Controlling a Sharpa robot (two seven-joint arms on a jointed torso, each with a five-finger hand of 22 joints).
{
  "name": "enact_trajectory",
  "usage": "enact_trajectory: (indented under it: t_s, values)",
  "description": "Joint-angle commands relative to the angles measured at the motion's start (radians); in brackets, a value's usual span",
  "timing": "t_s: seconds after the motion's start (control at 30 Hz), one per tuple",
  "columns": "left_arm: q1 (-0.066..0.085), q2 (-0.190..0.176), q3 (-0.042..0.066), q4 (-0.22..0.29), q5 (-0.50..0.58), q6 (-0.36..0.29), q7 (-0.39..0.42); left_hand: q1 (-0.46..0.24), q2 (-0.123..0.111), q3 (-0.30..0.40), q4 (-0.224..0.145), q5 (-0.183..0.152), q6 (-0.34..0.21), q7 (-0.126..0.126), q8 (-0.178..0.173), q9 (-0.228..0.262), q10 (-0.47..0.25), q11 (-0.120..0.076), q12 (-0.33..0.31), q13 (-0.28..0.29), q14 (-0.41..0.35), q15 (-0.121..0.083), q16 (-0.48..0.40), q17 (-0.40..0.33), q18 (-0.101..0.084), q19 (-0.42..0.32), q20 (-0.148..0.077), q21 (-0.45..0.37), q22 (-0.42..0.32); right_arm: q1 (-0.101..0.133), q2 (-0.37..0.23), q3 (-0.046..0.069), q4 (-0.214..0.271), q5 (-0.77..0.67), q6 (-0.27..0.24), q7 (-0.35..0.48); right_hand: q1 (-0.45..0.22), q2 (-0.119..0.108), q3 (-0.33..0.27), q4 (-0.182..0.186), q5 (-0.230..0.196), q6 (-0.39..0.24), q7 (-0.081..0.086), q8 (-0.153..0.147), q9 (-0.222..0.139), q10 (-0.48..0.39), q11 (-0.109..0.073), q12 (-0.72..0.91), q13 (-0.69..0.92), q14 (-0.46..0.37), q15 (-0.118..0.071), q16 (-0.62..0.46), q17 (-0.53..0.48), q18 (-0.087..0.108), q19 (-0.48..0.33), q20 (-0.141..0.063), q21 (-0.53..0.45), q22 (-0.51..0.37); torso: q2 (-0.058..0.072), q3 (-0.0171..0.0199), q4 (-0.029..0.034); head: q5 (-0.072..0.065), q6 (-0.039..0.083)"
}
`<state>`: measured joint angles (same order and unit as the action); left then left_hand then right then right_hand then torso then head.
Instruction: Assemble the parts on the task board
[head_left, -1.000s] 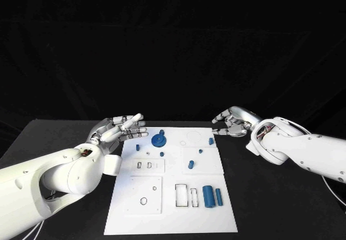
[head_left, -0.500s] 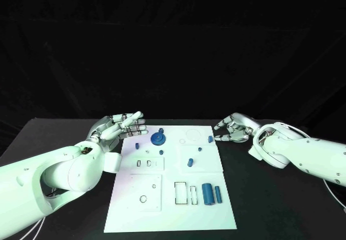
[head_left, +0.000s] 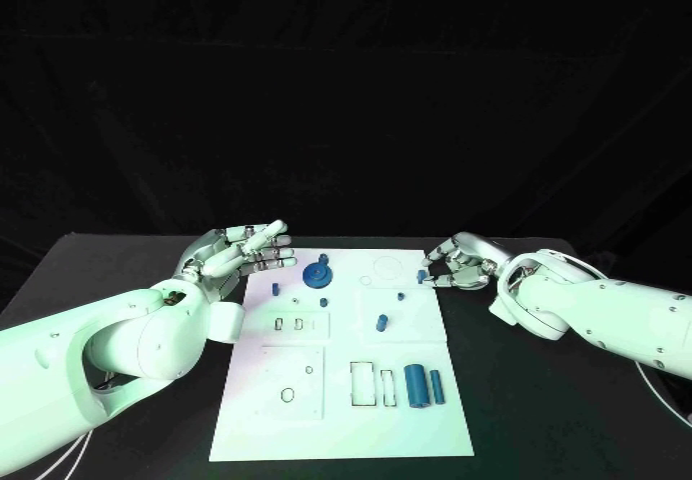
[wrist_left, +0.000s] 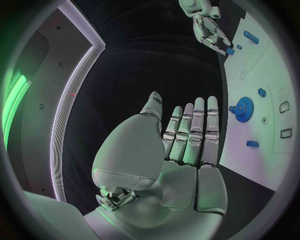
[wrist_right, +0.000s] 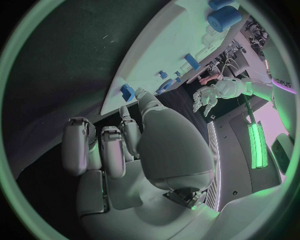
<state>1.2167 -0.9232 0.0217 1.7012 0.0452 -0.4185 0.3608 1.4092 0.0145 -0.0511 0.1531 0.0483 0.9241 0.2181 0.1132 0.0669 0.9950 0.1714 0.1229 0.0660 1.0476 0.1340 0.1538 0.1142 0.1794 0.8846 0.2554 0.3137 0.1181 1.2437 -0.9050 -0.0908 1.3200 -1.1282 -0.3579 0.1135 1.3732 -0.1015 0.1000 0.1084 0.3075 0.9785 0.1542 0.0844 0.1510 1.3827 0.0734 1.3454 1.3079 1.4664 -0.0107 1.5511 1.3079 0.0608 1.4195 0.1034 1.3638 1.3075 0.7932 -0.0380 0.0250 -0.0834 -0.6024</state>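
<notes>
The white task board (head_left: 335, 360) lies in the middle of the black bench (head_left: 548, 400), its long axis running from the lower centre of the head view up toward the centre of the frame.

The left hand (head_left: 238, 255) hovers at the board's upper left corner, centre-left in the frame, palm facing sideways. Its fingers (wrist_left: 197, 127) are straight, side by side and hold nothing.

The right hand (head_left: 459, 264) sits at the board's upper right corner, centre-right in the frame. Its fingers (wrist_right: 100, 150) are curled downward, their tips just beside a small blue peg (head_left: 423, 278) at the board's right edge. Whether they touch or pinch it cannot be told.

On the board's upper part a blue gear (head_left: 319, 272) lies flat, with a small blue piece (head_left: 274, 292) to its left and another (head_left: 323, 297) just below it. A short blue pin (head_left: 382, 322) lies near the middle, its long axis roughly along the board's length.

In the lower right of the board two blue cylinders lie side by side, the thicker cylinder (head_left: 414, 386) left of the thinner cylinder (head_left: 436, 385). Both are parallel to the board's long edge, next to rectangular slots (head_left: 374, 385).
</notes>
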Motion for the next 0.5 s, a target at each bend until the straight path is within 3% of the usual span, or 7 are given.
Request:
enact_trajectory:
  t_s: [0.03, 0.5]
  values:
    - [0.001, 0.002, 0.001, 0.001, -0.004, 0.019, 0.007, 0.009, 0.003, 0.001, -0.005, 0.003, 0.000, 0.004, -0.005, 0.000, -0.002, 0.005, -0.007, -0.001, 0.009, 0.001, -0.006, 0.001, 0.005, 0.006, 0.000, 0.000, -0.001, -0.001, 0.006, 0.000, -0.003, -0.009, 0.020, 0.002, 0.015, 0.002, 0.004, -0.006, 0.001, 0.010, 0.000, -0.001, 0.002, 0.004, -0.004, 0.005, 0.047, 0.094, 0.008, 0.003, 0.222, 0.000, 0.002, 0.000, 0.000, 0.019, 0.000, 0.0003, -0.0009, 0.001, 0.000]
    - [0.001, 0.000, 0.001, 0.001, -0.004, 0.018, 0.006, 0.010, 0.004, 0.000, -0.007, 0.003, 0.001, 0.004, -0.005, 0.000, -0.001, 0.004, -0.008, -0.001, 0.009, 0.001, -0.007, 0.002, 0.005, 0.006, 0.000, 0.000, -0.001, -0.002, 0.025, 0.000, -0.014, -0.027, 0.022, -0.017, 0.034, 0.019, 0.028, -0.020, -0.011, 0.035, -0.005, 0.005, 0.006, 0.014, -0.009, 0.015, 0.057, 0.095, 0.004, 0.004, 0.225, -0.001, 0.006, -0.003, 0.005, 0.027, 0.000, 0.0009, -0.0012, 0.004, -0.002]
